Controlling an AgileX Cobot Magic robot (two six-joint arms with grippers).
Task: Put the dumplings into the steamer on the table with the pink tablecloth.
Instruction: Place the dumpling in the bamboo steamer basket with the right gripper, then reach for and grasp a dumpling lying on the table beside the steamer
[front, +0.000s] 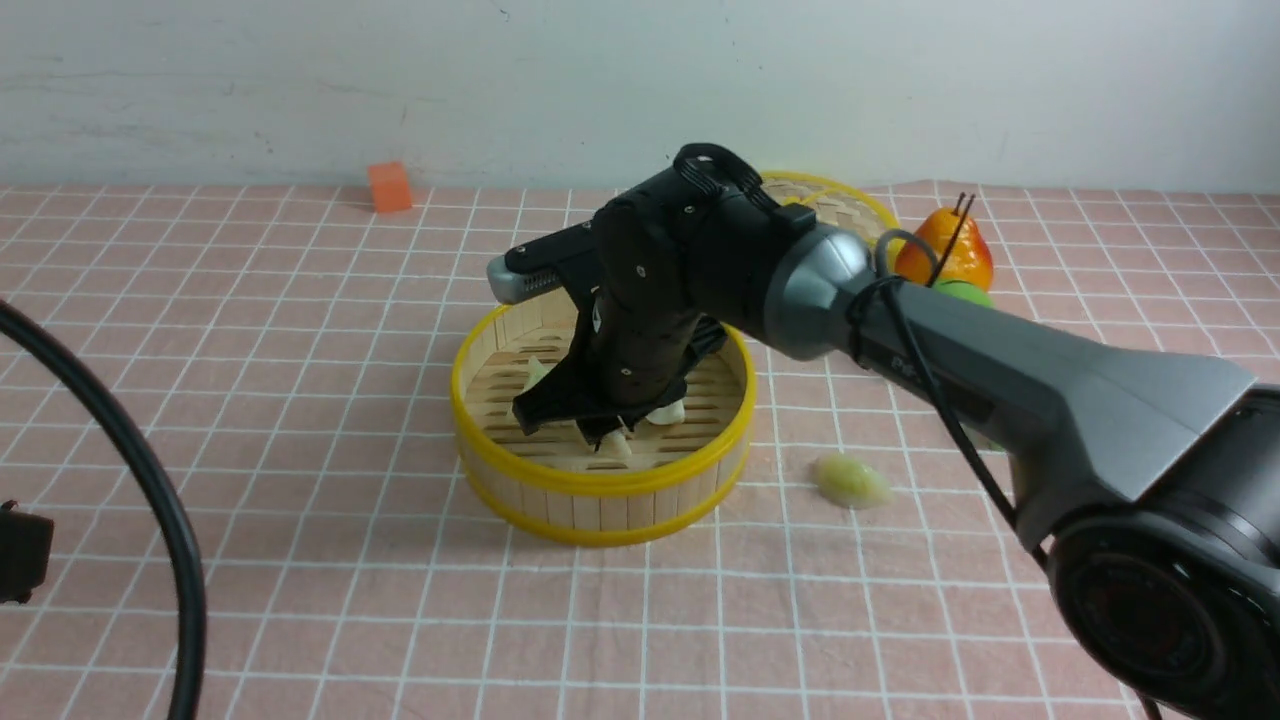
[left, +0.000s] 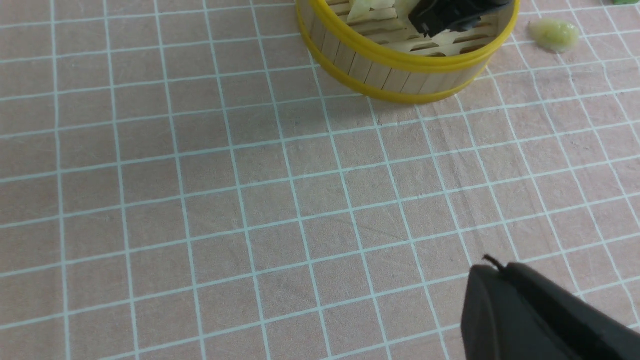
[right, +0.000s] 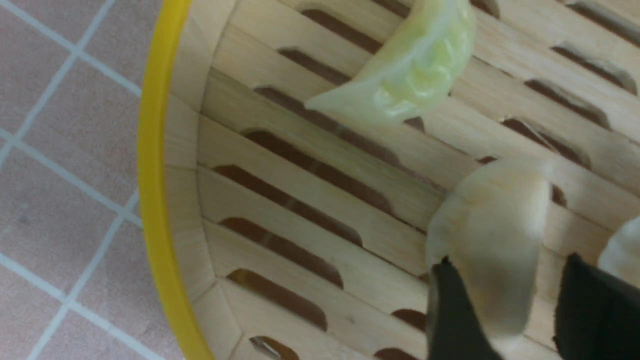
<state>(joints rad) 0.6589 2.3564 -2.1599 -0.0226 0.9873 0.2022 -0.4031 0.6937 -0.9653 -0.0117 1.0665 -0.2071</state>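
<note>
- Your right gripper (right: 520, 310) is down inside the steamer (front: 600, 485). Its two black fingers (right: 450, 320) are spread, with a pale dumpling (right: 487, 240) between them.
- That dumpling lies against one finger. A sliver of slatted floor shows between it and the other finger, so you have no pinch on it.
- A third dumpling (right: 620, 245) peeks in just past the other finger, cut off by the frame edge.
- A greenish dumpling (right: 415, 75) lies further along the slats, apart from the fingers and away from the yellow rim.
- The fourth dumpling (front: 850, 480) sits outside on the pink tablecloth (front: 300, 400), near the steamer's right side and not touching it.
- Your right arm (front: 1000, 370) reaches in from the right and hides part of the woven lid (front: 850, 205) behind it.
- An orange toy fruit (front: 945, 250) stands beside the lid, and an orange cube (front: 390, 187) sits at the far edge of the table (front: 200, 640).
- Your left gripper (left: 500, 280) hangs over bare cloth, well short of the steamer, fingers pressed together and empty.
</note>
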